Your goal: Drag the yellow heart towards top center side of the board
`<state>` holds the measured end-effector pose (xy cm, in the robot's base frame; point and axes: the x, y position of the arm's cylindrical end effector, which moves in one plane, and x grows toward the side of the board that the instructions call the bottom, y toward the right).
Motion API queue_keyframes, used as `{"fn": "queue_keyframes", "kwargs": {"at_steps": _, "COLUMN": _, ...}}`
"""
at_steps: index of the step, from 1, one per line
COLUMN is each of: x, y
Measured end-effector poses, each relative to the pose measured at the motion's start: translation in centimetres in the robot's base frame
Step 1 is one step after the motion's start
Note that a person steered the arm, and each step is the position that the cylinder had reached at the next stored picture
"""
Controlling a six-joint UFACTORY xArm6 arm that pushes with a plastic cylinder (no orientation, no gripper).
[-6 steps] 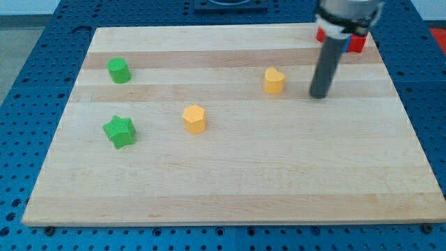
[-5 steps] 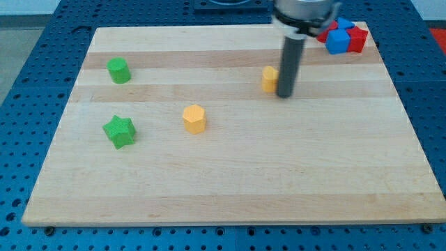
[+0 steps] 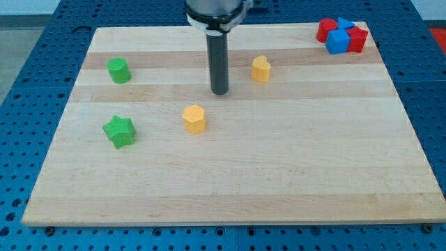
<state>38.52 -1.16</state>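
The yellow heart (image 3: 260, 69) stands on the wooden board (image 3: 279, 160) a little right of centre, near the view's top. My tip (image 3: 219, 92) rests on the board to the heart's left and slightly below it, a short gap apart, not touching. A yellow hexagonal block (image 3: 194, 118) lies below and left of my tip.
A green cylinder-like block (image 3: 119, 70) sits at the upper left and a green star (image 3: 119, 131) below it. A cluster of red blocks (image 3: 357, 38) and blue blocks (image 3: 337, 42) sits in the top right corner.
My tip swept from right of the heart to its left. The heart shifted a little to the left and up towards the view's top.
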Motion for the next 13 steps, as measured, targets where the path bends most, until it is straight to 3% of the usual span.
{"fn": "queue_keyframes", "kwargs": {"at_steps": 2, "x": -3.3, "y": 5.5}}
{"fn": "queue_keyframes", "kwargs": {"at_steps": 3, "x": -7.3, "y": 5.2}}
{"fn": "queue_keyframes", "kwargs": {"at_steps": 4, "x": -8.1, "y": 5.2}}
{"fn": "queue_keyframes", "kwargs": {"at_steps": 6, "x": -4.3, "y": 7.6}}
{"fn": "queue_keyframes", "kwargs": {"at_steps": 9, "x": -11.0, "y": 6.8}}
{"fn": "queue_keyframes", "kwargs": {"at_steps": 11, "x": -8.7, "y": 11.0}}
{"fn": "queue_keyframes", "kwargs": {"at_steps": 13, "x": -12.1, "y": 8.1}}
